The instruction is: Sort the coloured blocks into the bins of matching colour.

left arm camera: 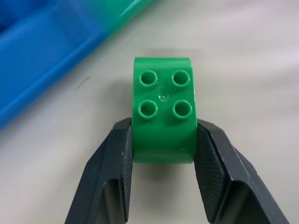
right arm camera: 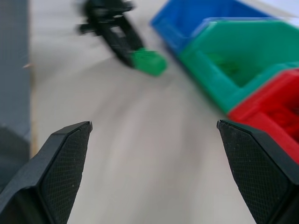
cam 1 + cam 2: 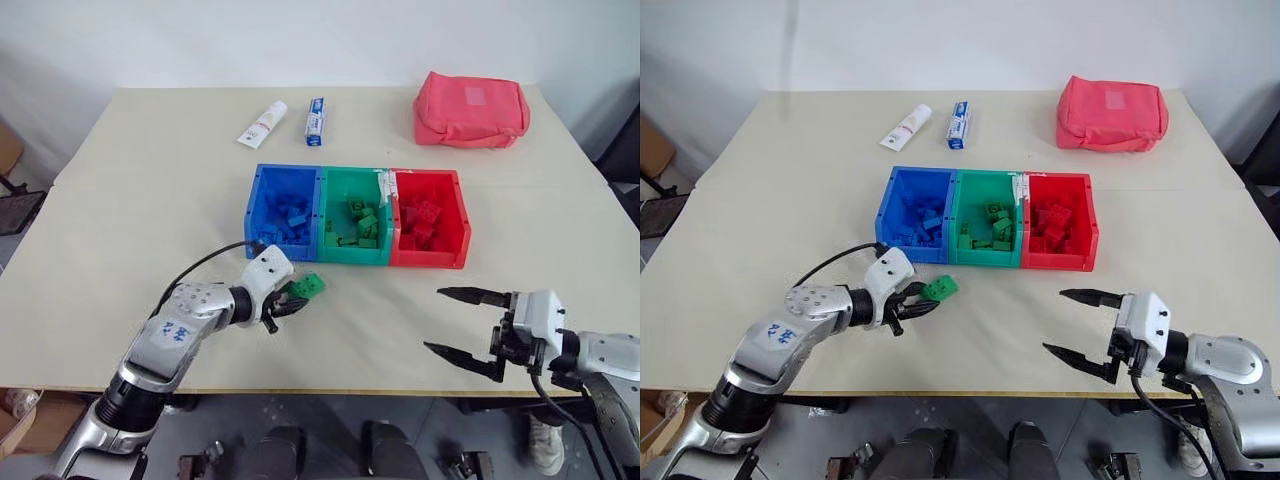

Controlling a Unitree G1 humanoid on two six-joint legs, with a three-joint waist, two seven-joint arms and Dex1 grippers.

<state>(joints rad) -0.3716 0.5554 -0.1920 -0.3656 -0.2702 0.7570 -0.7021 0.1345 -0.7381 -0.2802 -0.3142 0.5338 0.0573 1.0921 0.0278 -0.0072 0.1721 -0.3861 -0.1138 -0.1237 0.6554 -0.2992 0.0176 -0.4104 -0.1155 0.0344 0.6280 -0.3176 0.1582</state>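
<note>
**Green block gripped just short of the bins**

At the bench's [image 3: 120, 190] far edge you have two tubes [image 3: 262, 124] and a pink pouch [image 3: 471, 109], well clear. Your left pincer [image 3: 292, 298] is clamped on a green block [image 3: 312, 286] near the blue bin [image 3: 284, 205]. The green bin [image 3: 354, 215] and red bin [image 3: 430, 217] hold matching blocks. Your right pincer [image 3: 466, 324] gapes wide, holding nothing.

3 bins [image 3: 357, 258] mid-table; pouch [image 3: 471, 109] behind; block [image 3: 311, 287] before them.
</note>
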